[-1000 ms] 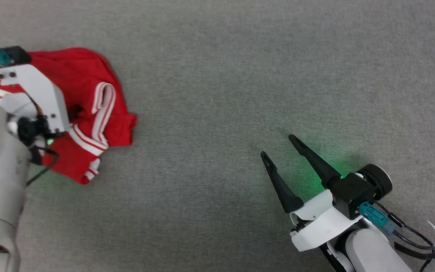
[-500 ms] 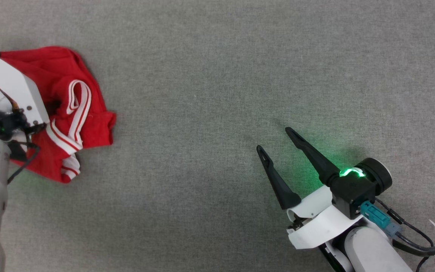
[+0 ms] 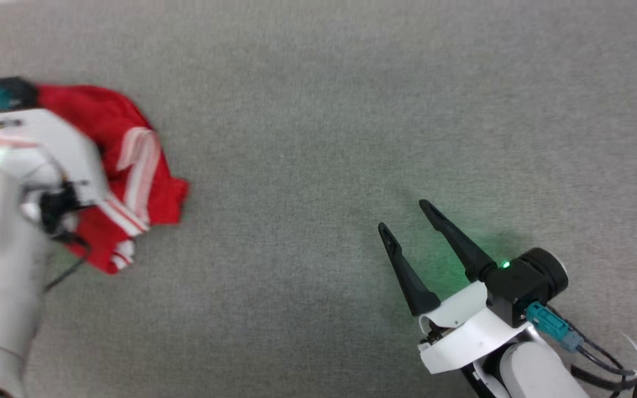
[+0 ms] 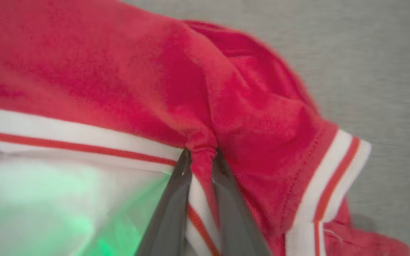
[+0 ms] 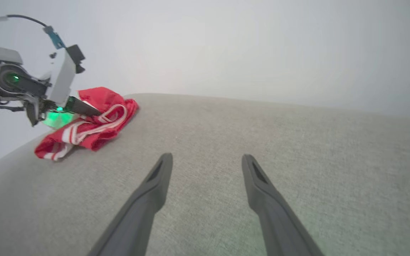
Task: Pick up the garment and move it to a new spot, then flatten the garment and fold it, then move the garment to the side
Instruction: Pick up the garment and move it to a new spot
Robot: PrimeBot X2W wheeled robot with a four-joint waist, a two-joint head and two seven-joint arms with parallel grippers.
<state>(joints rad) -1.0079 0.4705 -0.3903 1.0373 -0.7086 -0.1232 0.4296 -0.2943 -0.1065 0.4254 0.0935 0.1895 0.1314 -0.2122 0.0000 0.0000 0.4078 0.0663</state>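
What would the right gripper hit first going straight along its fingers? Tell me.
Likely just the gray surface: the right gripper points past the garment, which lies off to the left. Depth is unclear.

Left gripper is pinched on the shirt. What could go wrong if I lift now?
1. The left gripper holds only a small pucker of the garment beside its striped trim; it may slip out.
2. The garment is crumpled, so it will likely hang bunched from one point.
3. The right gripper stands open and well apart, too far to help.
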